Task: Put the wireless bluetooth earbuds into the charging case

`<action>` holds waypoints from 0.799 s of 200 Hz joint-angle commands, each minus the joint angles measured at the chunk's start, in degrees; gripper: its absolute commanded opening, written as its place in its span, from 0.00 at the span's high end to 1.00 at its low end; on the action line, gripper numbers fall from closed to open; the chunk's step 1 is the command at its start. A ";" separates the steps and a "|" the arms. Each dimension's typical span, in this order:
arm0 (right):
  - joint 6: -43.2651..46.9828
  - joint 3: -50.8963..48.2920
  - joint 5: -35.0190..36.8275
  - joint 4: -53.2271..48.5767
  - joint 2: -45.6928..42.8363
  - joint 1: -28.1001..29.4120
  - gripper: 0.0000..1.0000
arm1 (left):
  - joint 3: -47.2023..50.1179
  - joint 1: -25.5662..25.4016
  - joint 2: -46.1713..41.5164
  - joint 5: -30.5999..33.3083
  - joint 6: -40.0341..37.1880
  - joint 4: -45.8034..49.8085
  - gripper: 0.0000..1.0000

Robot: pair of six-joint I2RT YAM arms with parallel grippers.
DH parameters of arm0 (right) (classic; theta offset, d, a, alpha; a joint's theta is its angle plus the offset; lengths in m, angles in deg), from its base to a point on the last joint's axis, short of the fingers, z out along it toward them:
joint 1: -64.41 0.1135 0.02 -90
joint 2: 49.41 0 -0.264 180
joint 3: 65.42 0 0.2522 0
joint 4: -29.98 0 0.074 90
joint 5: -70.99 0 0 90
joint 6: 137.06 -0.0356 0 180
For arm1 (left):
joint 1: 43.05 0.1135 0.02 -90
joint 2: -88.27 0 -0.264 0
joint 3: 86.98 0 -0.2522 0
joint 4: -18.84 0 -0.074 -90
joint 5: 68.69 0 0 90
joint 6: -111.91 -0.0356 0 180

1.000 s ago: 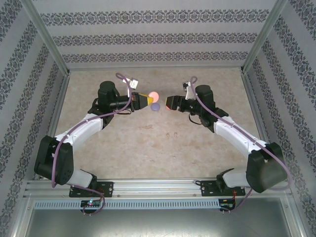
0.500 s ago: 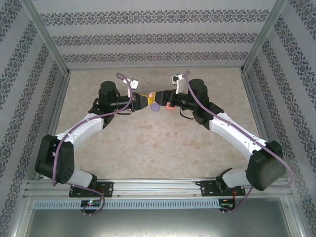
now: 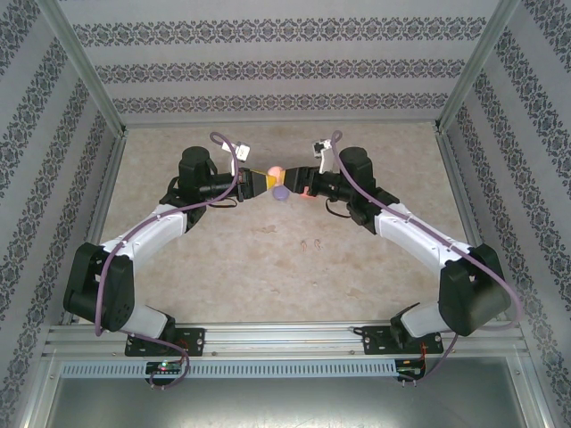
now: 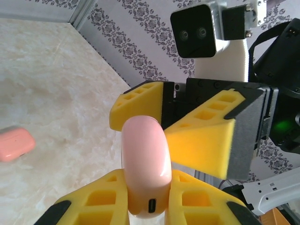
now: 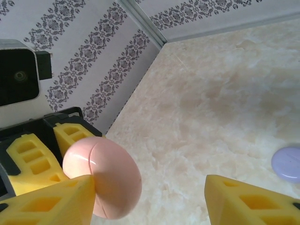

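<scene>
Orange case (image 4: 16, 144), purple case (image 5: 287, 162) loose on tbl (image 5: 225, 84)

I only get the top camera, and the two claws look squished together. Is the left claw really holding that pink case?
Observer: Yes. The left wrist camera shows the left claw pinching the pink case between its yellow fingers.
Operator: Is it open?
Observer: No, shut; the right wrist camera shows just a thin seam across it.
Operator: Is the right claw gripping it too?
Observer: Not yet. The right claw is open, one finger beside the case, the other well apart.
</scene>
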 commanded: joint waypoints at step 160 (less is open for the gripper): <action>0.74 -4.96 -12.40 3.93 -5.64 -4.05 0.40 | -3.85 0.02 -0.96 -5.62 2.48 -4.93 1.00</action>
